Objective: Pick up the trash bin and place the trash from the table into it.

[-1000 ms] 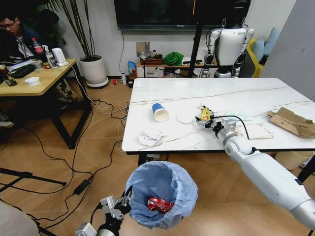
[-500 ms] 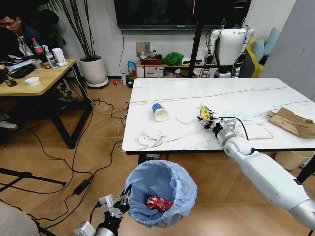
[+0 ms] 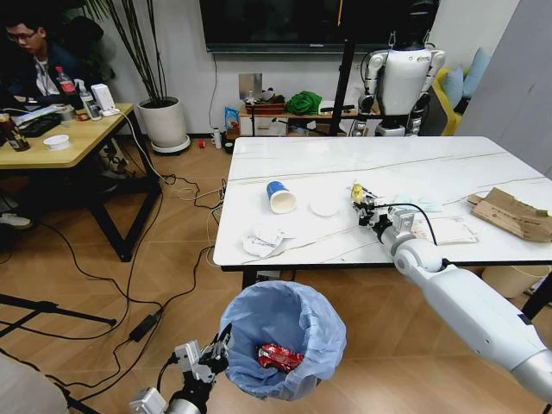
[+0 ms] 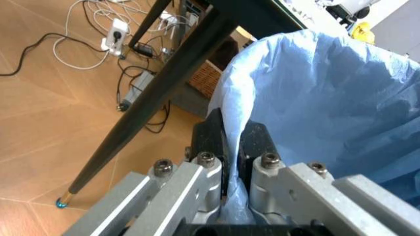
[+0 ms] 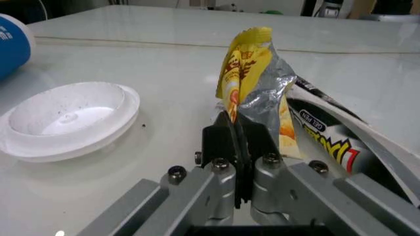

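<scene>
The trash bin point(image 3: 282, 338), lined with a crinkly light-blue bag point(image 4: 328, 98), stands on the floor before the table point(image 3: 285, 159). My left gripper point(image 3: 216, 352) is shut on its rim, the fingers point(image 4: 211, 140) pinching the bag. A red wrapper point(image 3: 280, 357) lies inside. Over the table, my right gripper point(image 3: 366, 205) is shut on a yellow snack wrapper point(image 3: 357, 193), which stands upright point(image 5: 253, 73) between the shut jaws of that gripper point(image 5: 236, 135). On the table lie a blue-and-white paper cup point(image 3: 279, 196), a white lid point(image 5: 69, 118), crumpled white paper point(image 3: 263, 241), a clear packet point(image 3: 444, 229) and torn cardboard point(image 3: 511, 213).
A black table leg point(image 4: 157, 83) runs close beside the bin. Cables point(image 3: 103, 285) trail over the wooden floor at the left, by a wooden desk point(image 3: 60, 142). A cream bin point(image 3: 509, 280) stands under the table's right end. Another robot point(image 3: 401, 82) stands behind the table.
My right gripper has closed from wide open onto the yellow wrapper, hardly moving otherwise. The bin and my left gripper have hardly moved.
</scene>
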Available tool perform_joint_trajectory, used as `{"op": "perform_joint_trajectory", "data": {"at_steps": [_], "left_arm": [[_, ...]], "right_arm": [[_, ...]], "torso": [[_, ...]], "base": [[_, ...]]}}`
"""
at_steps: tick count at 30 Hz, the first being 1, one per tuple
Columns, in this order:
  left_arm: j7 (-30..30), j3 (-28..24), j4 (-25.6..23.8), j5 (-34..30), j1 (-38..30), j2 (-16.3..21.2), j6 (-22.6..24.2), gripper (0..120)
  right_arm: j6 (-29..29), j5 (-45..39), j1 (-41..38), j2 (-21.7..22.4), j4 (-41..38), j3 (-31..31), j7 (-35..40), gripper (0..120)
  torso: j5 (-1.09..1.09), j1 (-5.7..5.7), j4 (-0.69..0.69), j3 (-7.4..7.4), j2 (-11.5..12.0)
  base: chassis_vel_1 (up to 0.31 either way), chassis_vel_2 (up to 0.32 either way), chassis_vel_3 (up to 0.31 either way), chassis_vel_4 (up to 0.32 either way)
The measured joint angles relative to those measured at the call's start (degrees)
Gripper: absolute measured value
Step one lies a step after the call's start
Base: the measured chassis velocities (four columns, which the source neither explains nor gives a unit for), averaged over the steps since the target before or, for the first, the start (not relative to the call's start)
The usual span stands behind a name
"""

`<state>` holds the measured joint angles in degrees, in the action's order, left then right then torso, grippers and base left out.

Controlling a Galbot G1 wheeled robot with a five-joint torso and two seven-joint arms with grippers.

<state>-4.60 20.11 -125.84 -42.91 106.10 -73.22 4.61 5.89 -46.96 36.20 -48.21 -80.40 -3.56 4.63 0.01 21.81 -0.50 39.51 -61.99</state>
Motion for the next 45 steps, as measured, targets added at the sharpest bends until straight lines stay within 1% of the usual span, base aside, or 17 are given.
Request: {"op": "perform_joint_trajectory", "data": {"at_steps": [4, 7, 8, 9, 11, 13, 14, 17, 18, 20, 29, 33, 36, 40, 42, 44, 45], "left_arm": [[-0.03, -0.54, -0.08, 0.02, -0.13, 0.25, -0.05, 0], [-0.29, -1.44, -0.08, 0.20, -0.62, 0.68, -0.09, 0], [-0.44, -1.68, -0.04, 0.23, -0.83, 0.78, -0.09, 0], [-0.44, -1.68, -0.04, 0.23, -0.83, 0.78, -0.09, 0], [-0.78, -2.26, 0.13, 0.37, -1.36, 0.74, -0.16, 0], [-0.55, -2.51, 0.13, 0.57, -1.30, 0.08, -0.52, 0], [-0.55, -2.51, 0.13, 0.57, -1.30, 0.08, -0.52, 0], [0.06, -2.33, 0.57, 0.43, -1.60, -0.70, -1.09, 0], [0.06, -2.33, 0.57, 0.43, -1.60, -0.70, -1.09, 0], [0.36, -2.09, 0.76, -0.07, -1.85, -1.49, -1.30, 0], [1.03, -2.30, 0.98, -2.04, -3.10, -1.74, -1.59, 0], [1.15, -1.68, -0.07, -2.34, -2.50, -1.51, -1.65, 0], [1.16, -1.08, -1.00, -2.65, -2.07, -1.27, -1.67, 0], [1.20, -0.16, -1.94, -2.81, -1.25, -1.22, -1.76, 0], [1.20, -0.12, -1.99, -2.81, -1.20, -1.25, -1.76, 0], [1.21, -0.08, -2.11, -2.80, -1.06, -1.36, -1.76, 0], [1.24, -0.01, -2.26, -2.67, -0.78, -1.46, -1.76, 0]], "right_arm": [[0.17, -0.58, 2.50, 2.34, -5.32, 2.47, 0.44, 0], [0.25, -2.17, 8.56, 7.75, -17.62, 6.90, -0.02, 0], [0.23, -2.73, 10.18, 9.27, -20.79, 7.72, -0.21, 0], [0.23, -2.73, 10.18, 9.27, -20.79, 7.72, -0.21, 0], [-0.30, -4.53, 13.30, 13.11, -29.46, 8.68, -0.62, 0], [-1.52, -5.47, 13.78, 16.05, -36.77, 6.75, -1.37, 0], [-1.52, -5.47, 13.78, 16.05, -36.77, 6.75, -1.37, 0], [-2.98, -5.70, 13.46, 18.84, -45.42, 2.56, -2.62, 0], [-2.98, -5.70, 13.46, 18.84, -45.42, 2.56, -2.62, 0], [-4.16, -5.52, 12.02, 19.63, -49.13, -1.20, -4.41, 0], [-10.65, 2.83, 15.39, 23.94, -49.67, -6.65, -14.50, 0], [-11.69, 7.10, 15.91, 25.26, -48.64, -8.20, -17.45, 0], [-11.83, 8.82, 16.51, 26.10, -48.40, -8.46, -18.52, 5], [-12.17, 12.10, 18.50, 26.51, -47.81, -8.19, -19.18, 25], [-12.19, 12.30, 18.66, 26.51, -47.75, -8.09, -19.21, 27], [-12.23, 12.58, 18.95, 26.39, -47.57, -7.79, -19.27, 33], [-12.23, 12.68, 19.50, 26.03, -47.32, -7.02, -19.27, 50]], "torso": [[0.02, 0.00, 0.01, 0.00, 0.00], [-0.03, 0.00, -0.01, 0.00, 0.00], [0.00, 0.00, -0.02, 0.00, 0.00], [0.00, 0.00, -0.02, 0.00, 0.00], [-0.02, -0.01, -0.04, -0.01, -0.01], [-0.03, -0.01, 0.02, -0.01, -0.01], [-0.03, -0.01, 0.02, -0.01, -0.01], [-0.02, -0.01, 0.02, -0.01, -0.01], [-0.02, -0.01, 0.02, -0.01, -0.01], [-0.01, -0.01, 0.02, -0.01, -0.01], [-0.01, 0.00, -0.01, 0.00, -0.01], [0.00, 0.00, 0.01, 0.00, -0.01], [-0.02, 0.00, 0.01, 0.00, -0.01], [0.00, 0.00, 0.00, 0.00, 0.00], [0.00, 0.00, 0.00, 0.00, 0.00], [-0.01, 0.00, 0.00, 0.00, 0.00], [0.00, 0.00, 0.01, 0.00, 0.00]], "base": [[0.000, 0.000, 0.000, 0.000], [0.000, 0.000, 0.000, 0.000], [0.000, 0.000, 0.000, 0.000], [0.000, 0.000, 0.000, 0.000], [0.000, 0.000, 0.000, 0.000], [0.000, 0.000, 0.000, 0.000], [0.000, 0.000, 0.000, 0.000], [0.000, 0.000, 0.000, 0.000], [0.000, 0.000, 0.000, 0.000], [0.000, 0.000, 0.000, 0.000], [0.000, 0.000, 0.000, 0.000], [0.000, 0.000, 0.000, 0.000], [0.000, 0.000, 0.000, 0.000], [0.000, 0.000, 0.000, 0.000], [0.000, 0.000, 0.000, 0.000], [0.000, 0.000, 0.000, 0.000], [0.000, 0.000, 0.000, 0.000]]}}
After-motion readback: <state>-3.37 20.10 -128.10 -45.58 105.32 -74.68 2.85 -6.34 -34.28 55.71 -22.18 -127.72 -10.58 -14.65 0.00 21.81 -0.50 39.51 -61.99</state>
